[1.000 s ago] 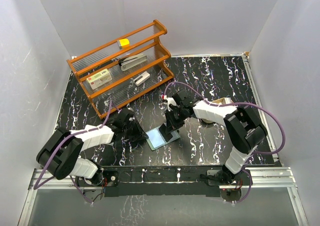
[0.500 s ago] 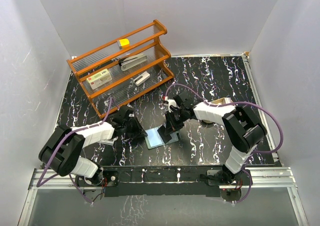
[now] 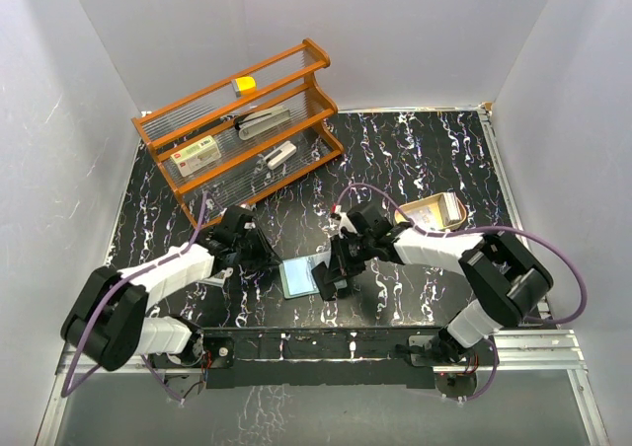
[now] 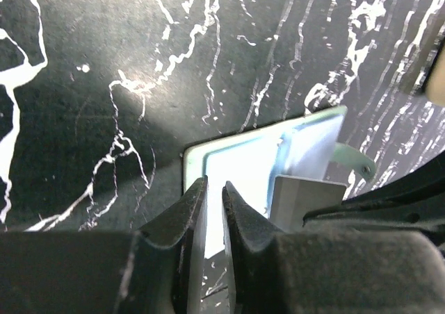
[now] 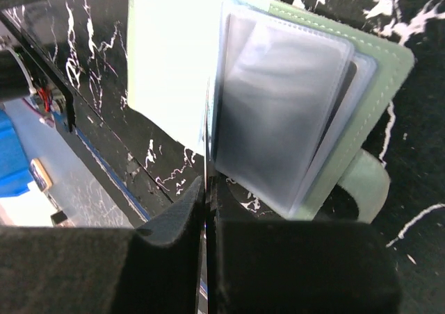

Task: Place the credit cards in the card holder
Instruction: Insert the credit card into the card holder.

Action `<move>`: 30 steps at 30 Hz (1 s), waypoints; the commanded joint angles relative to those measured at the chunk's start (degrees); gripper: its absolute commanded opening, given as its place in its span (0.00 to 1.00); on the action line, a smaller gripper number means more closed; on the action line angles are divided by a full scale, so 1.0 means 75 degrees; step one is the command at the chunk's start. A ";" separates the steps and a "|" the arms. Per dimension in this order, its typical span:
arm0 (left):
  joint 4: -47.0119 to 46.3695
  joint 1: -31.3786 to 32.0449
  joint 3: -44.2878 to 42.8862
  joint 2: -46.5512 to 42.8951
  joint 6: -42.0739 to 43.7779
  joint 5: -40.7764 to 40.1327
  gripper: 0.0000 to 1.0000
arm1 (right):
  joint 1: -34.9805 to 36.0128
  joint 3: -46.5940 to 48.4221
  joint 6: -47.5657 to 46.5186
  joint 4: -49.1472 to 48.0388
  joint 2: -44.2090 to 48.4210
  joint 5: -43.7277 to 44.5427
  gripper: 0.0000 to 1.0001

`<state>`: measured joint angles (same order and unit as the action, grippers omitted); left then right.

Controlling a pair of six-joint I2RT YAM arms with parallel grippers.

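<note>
Shifted: card holder (image 3: 299, 276), now nearer and further left on the tabletop (image 3: 415, 160), lying open. Right fingers (image 5: 177, 213): clenched on a thin edge at its sleeves (card or sleeve leaf, unclear). Left fingers (image 4: 188, 210): barely parted at its left edge; grip uncertain. Risk: holder skidding or sleeve buckling under a sideways push.

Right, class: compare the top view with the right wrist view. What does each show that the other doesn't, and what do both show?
Only the top view: the orange rack at the back left, the tan tray on the right, and both whole arms reaching toward the middle. Only the right wrist view: the clear sleeves inside, the green strap, and a thin leaf pinched in the shut right gripper. Both: the open holder lying on the black marbled table.
</note>
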<state>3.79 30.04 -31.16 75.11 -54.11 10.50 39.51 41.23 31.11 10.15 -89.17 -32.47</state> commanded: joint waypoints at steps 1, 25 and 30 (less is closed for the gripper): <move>0.0375 -0.0051 0.0182 -0.0785 -0.0150 0.0142 0.15 | -0.0001 0.0313 0.0089 0.0117 0.0600 0.0581 0.00; -0.0260 -0.0056 0.0798 -0.0035 -0.0369 0.0717 0.00 | -0.0222 0.1344 -0.0650 0.0326 -0.0940 -0.0209 0.00; -0.0316 -0.0045 0.0908 -0.0038 -0.0380 0.0679 0.00 | -0.0296 0.1185 -0.0599 0.0082 -0.1076 -0.0487 0.00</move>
<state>1.17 30.04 -25.54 74.52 -57.08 15.53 37.56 49.84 27.22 14.20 -96.57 -34.13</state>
